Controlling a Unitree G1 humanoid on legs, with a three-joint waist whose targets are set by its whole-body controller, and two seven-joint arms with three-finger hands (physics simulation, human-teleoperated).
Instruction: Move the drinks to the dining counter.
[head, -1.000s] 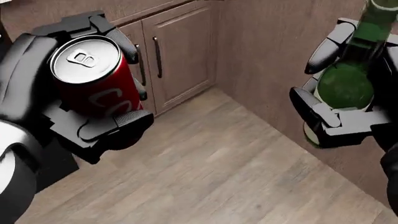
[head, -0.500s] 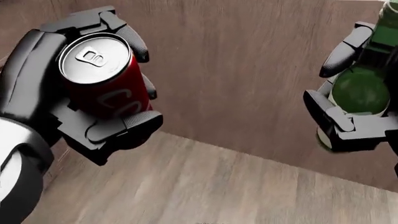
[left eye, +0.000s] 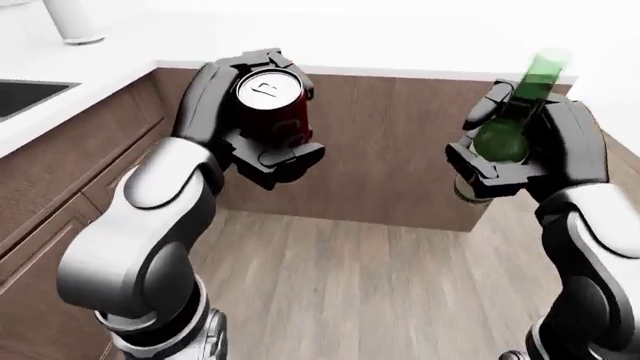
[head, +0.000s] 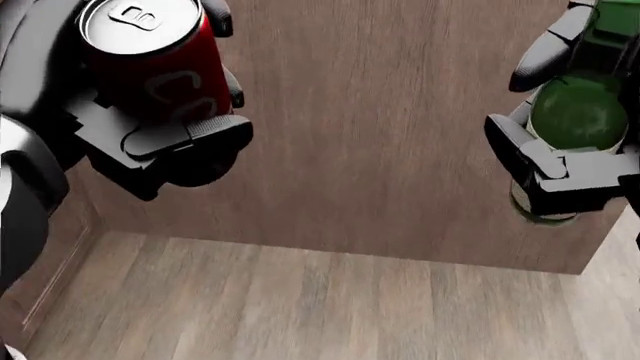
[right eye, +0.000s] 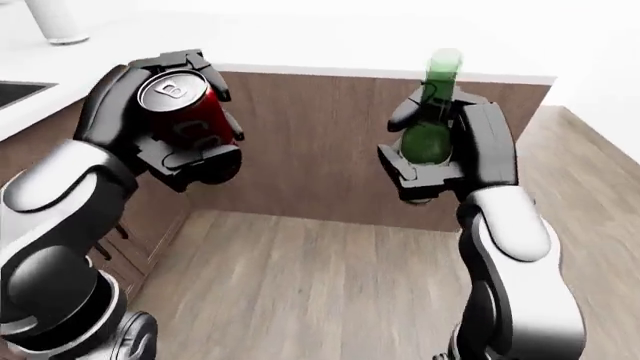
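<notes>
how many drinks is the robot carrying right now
2. A red soda can is gripped in the left hand, and a green glass bottle is gripped in the right hand. No other drinks show in these views.

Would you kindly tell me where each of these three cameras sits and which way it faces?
Head view: on the head, tilted down at the wood panel and floor; only hands show.
Left-eye view: on the head, looking ahead at the counter; left hand holds the red can.
Right-eye view: beside it; right hand holds the green bottle.
The eye views share both arms.
</notes>
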